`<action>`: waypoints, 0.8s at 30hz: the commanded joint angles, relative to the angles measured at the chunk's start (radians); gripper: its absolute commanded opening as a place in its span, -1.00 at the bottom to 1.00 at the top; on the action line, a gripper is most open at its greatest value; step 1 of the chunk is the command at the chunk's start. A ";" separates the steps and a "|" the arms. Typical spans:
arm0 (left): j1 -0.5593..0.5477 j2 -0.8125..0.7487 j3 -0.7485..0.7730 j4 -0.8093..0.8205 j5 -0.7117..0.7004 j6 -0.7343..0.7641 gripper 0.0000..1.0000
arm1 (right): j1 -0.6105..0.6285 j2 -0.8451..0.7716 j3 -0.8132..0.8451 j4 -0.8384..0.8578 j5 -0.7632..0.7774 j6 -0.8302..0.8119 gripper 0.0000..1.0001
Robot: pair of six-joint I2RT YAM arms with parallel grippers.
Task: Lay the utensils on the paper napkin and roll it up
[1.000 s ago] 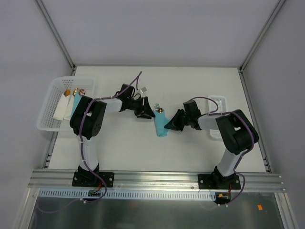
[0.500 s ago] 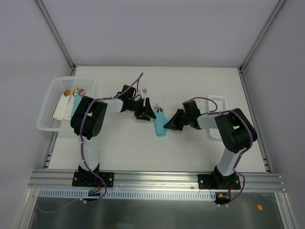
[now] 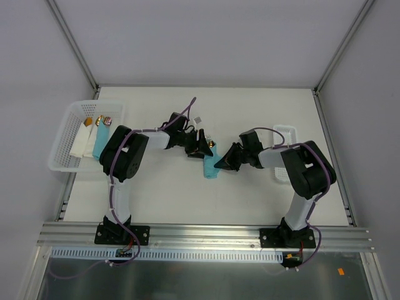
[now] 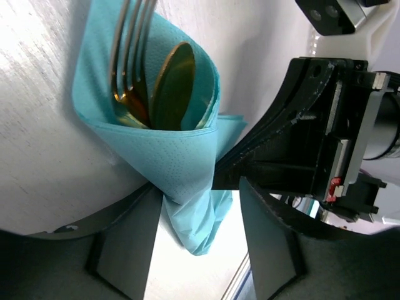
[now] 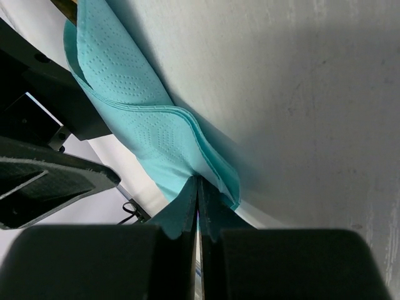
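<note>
The turquoise paper napkin lies mid-table, rolled into a narrow cone around the utensils. In the left wrist view the napkin wraps a gold spoon and a fork, whose ends poke out at the top. My left gripper is open, its jaws astride the napkin's narrow end, which touches the left finger. My right gripper is shut on the napkin's edge, and the sheet fans out above its tips.
A white basket at the far left holds several rolled napkins, white and turquoise. A small white tray sits behind the right arm. A small white tag hangs on the left arm's cable. The right gripper's body stands close beside the left jaws.
My left gripper has moved right, up to the top of the rolled napkin. The right gripper has stayed shut on the napkin, nearly still.
</note>
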 commanded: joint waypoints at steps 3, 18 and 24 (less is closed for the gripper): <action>-0.016 0.026 -0.055 -0.051 -0.183 0.018 0.04 | 0.002 0.084 -0.038 -0.199 0.145 -0.057 -0.99; 0.010 -0.337 -0.130 -0.407 -0.288 0.265 0.11 | 0.003 0.070 -0.082 -0.158 0.137 -0.003 -1.00; -0.011 -0.304 -0.130 -0.419 -0.255 0.207 0.06 | 0.009 0.045 -0.073 -0.231 0.200 -0.041 -1.00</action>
